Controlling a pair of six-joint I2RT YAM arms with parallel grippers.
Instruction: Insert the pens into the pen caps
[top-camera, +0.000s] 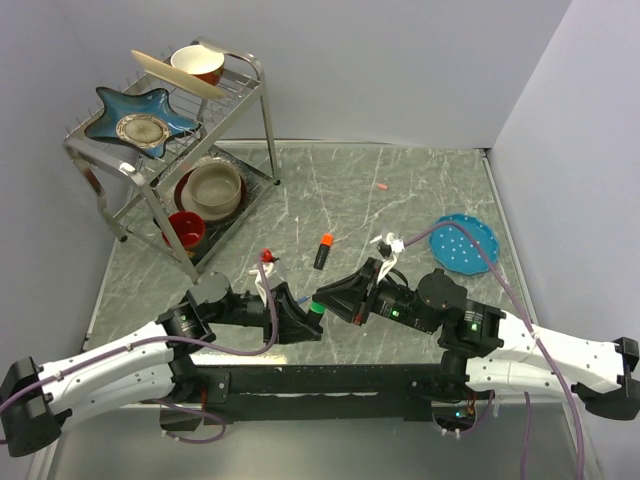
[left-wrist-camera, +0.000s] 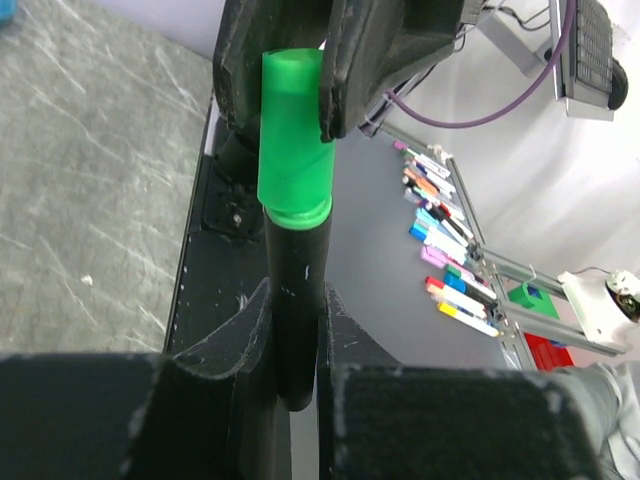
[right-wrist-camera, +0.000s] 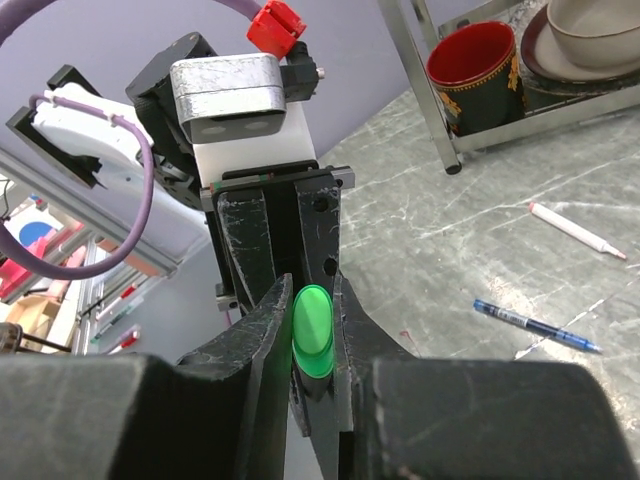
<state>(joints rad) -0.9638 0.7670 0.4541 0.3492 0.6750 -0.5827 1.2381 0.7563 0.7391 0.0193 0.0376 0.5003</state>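
My left gripper (top-camera: 303, 325) is shut on a stubby black highlighter (left-wrist-camera: 296, 280). A green cap (left-wrist-camera: 293, 130) sits over the highlighter's tip. My right gripper (top-camera: 326, 302) is shut on that green cap (right-wrist-camera: 311, 330), facing the left gripper high above the table's near edge. A second black highlighter (top-camera: 322, 252) with an orange cap lies mid-table. A pale pink cap (top-camera: 381, 187) lies far back. The dark-blue ballpoint (right-wrist-camera: 535, 325) and the white-pink stick pen (right-wrist-camera: 575, 230) lie on the table beyond the grippers.
A metal dish rack (top-camera: 262, 100) stands at the back left, holding bowls, a blue star plate (top-camera: 140, 115) and a red mug (top-camera: 186, 230). A round blue perforated lid (top-camera: 462, 243) lies at the right.
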